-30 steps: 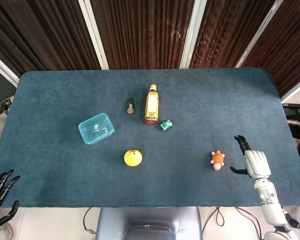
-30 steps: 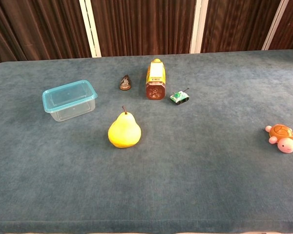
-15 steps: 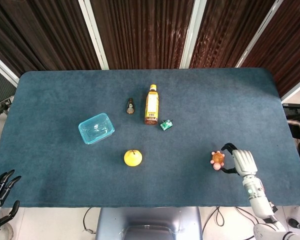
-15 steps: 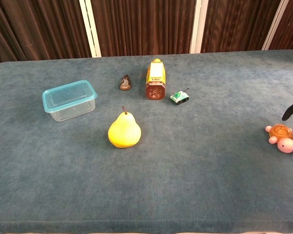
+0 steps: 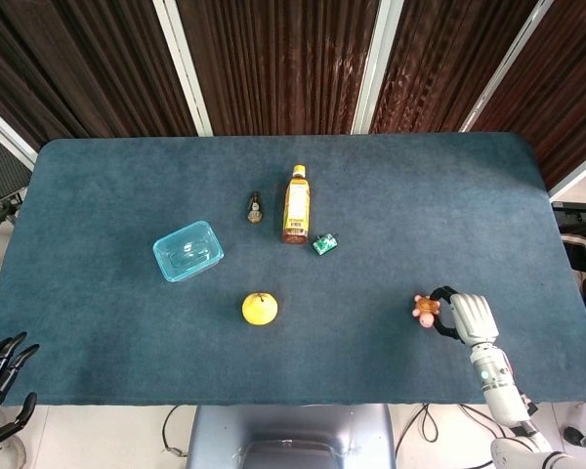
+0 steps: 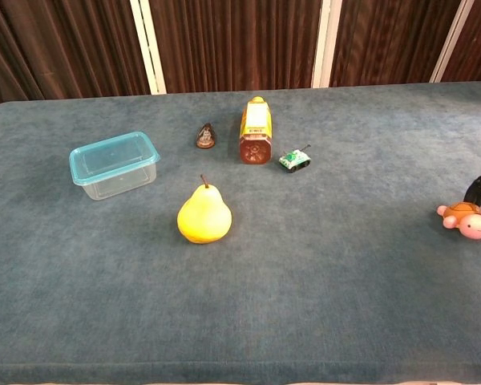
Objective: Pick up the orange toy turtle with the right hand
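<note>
Head view: at the lower right of the frame, the right hand (image 5: 472, 318) has now closed its fingers (image 5: 442, 293) around the orange toy turtle (image 5: 427, 310), tilted and apparently lifting off the bench (image 5: 391, 195), so the pickup looks nearly done.

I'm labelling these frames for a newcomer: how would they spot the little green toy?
On the blue table, find the tall yellow bottle near the middle. Just beside its base, toward the robot's right, lies the green toy, the only green thing there.
</note>
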{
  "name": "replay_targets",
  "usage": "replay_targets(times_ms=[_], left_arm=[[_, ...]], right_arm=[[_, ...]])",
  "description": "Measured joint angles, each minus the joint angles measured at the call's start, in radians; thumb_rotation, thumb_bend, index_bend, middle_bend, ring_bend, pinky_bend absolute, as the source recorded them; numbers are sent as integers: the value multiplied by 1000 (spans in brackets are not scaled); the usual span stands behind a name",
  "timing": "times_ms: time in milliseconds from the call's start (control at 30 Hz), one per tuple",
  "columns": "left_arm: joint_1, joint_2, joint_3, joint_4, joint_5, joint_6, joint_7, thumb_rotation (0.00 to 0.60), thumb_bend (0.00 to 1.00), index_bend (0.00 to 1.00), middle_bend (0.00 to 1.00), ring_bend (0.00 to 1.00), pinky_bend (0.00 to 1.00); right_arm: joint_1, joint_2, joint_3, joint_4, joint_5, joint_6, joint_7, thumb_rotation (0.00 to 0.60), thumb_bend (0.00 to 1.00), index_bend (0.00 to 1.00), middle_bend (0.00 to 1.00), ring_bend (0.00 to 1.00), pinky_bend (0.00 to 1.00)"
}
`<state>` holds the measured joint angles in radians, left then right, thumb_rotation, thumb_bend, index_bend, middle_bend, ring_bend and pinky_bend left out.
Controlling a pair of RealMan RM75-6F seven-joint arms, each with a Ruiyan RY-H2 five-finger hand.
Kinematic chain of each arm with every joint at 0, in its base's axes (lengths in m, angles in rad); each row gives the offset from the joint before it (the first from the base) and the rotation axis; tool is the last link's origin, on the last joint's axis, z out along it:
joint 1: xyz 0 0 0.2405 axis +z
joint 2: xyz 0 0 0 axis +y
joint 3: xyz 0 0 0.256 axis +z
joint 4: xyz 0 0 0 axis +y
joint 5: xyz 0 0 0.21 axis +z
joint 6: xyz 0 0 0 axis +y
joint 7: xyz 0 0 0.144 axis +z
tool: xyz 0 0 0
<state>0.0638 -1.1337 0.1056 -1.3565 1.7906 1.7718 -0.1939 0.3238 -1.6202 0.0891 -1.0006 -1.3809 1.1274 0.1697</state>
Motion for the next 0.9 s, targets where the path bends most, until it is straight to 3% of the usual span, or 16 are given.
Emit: replay_targets(times_ms=[267, 533, 600, 633, 667, 700, 800, 900], left_arm=[[1, 2, 0, -1, -2, 0, -5, 600, 468, 132, 20, 67, 304], [1, 3, 0, -2, -3, -2, -5, 600, 468, 132, 20, 68, 305], [1, 3, 0, -3, -3, -2, -5, 600, 468, 132, 20, 67, 305], [1, 3, 0, -2, -3, -2, -5, 600, 469, 132, 20, 67, 304], [1, 3, 0, -2, -3, -2, -5, 600, 468, 131, 20, 67, 304], [1, 2, 0, -1, -3, -2, -5, 600, 468, 131, 20, 68, 304], [1, 2, 0, -1, -4, -3, -4, 600, 468, 131, 20, 68, 305], [1, 2, 0, -2, -2, -3, -3, 600, 468, 131, 20, 67, 305]], right_arm=[[-7, -36, -8, 77, -40, 65, 25, 600, 1000, 840, 728, 1000, 1000], [-19, -62, -13, 128, -72, 132, 29, 600, 1000, 851, 738, 1000, 1000], [-22, -55, -17, 121, -80, 137, 47, 600, 1000, 783, 708, 1000, 1000], [-23, -48, -20, 114, -82, 135, 54, 600, 988, 675, 650, 1000, 1000], [-24, -39, -23, 105, -83, 132, 58, 600, 950, 601, 602, 1000, 1000], [-25, -27, -27, 88, -83, 124, 60, 600, 843, 495, 531, 999, 1000], [-29, 12, -36, 29, -78, 101, 45, 600, 428, 263, 372, 976, 1000], [-36, 55, -44, -40, -65, 79, -2, 600, 192, 88, 254, 930, 1000]])
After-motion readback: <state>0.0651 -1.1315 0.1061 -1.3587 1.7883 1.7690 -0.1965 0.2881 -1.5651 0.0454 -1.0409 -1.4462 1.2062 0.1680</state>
